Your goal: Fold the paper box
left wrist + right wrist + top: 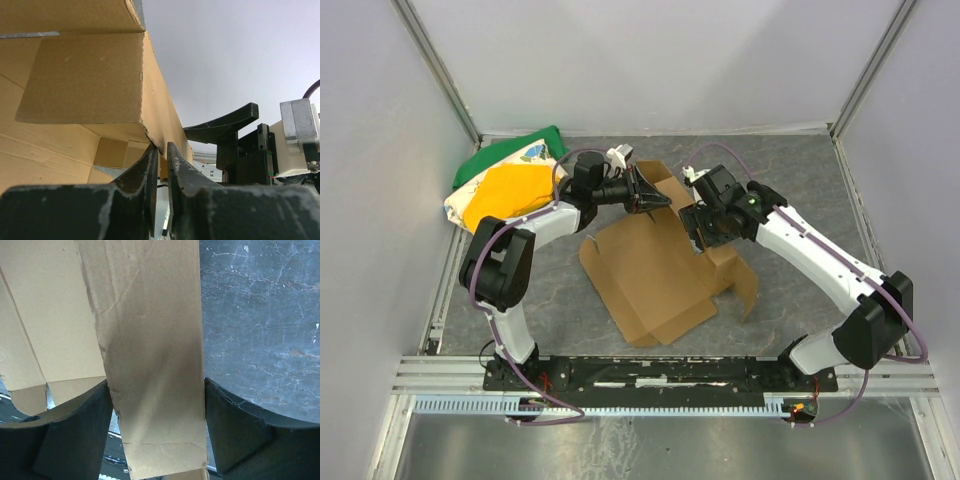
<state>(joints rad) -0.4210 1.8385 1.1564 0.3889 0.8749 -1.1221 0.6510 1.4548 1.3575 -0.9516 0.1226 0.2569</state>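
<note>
Grey marbled tabletop (800, 190) fills the floor of a white-walled cell, and a green, yellow and white cloth bundle (505, 185) lies well to the left of both sets of fingers, apart from the work. Next comes the left gripper (655, 197), reaching sideways over the far end of the paper box (645, 275). In its wrist view the two dark fingers (149, 175) are drawn almost together on the thin lower edge of a raised cardboard wall, so it is clamped on the box there, with a folded inner flap hanging just beyond and left of the fingertips. The large panel nearer than those fingers lies flat on the table with its creased tabs unfolded. Across the raised wall sits the right gripper (698, 228), close to the left one but not touching it. Its fingers (75, 430) stand wide apart with a creased cardboard strip filling the gap between them, its edges meeting both inner faces. Whether they squeeze the strip or only straddle it cannot be told. To the right of these fingers a side flap stands partly upright. As a judgement, the fold is early: one wall is up and held, while the remaining walls, tabs and the closing are all left to do.
</note>
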